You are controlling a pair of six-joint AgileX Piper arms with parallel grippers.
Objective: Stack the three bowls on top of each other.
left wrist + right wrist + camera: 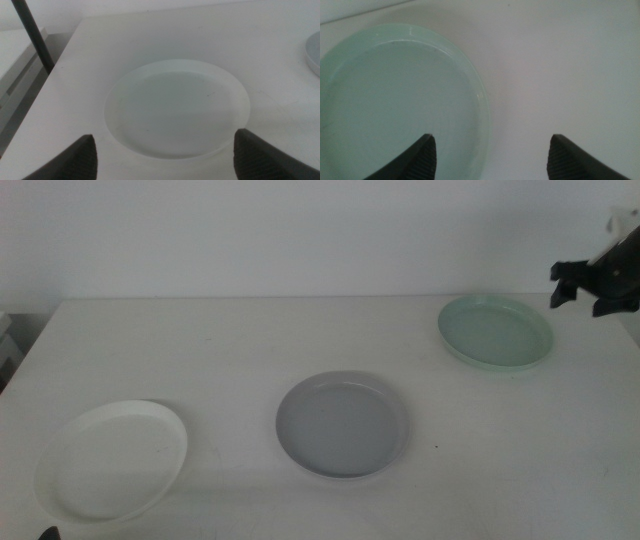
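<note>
The grey bowl (342,425) lies flat on the white table (250,340), about in the middle of it, and the other things are placed here relative to this bowl. The white bowl (112,459) lies to its left and a little nearer to the camera, well apart from it, close to the front left corner of the table. The mint green bowl (496,331) lies to the right of the grey bowl and farther back, also well apart from it. No bowl is on top of another one; all three lie separately and upright on the table. The right gripper (590,285) hangs in the air far to the right of the grey bowl, just beside the right rim of the green bowl and above the table. In the right wrist view its jaws are spread wide, with the rim of the green bowl (395,100) below, between them, and they hold nothing. The left gripper (165,155) is in front of the near edge of the white bowl (175,107); its jaws are also spread wide and empty.
</note>
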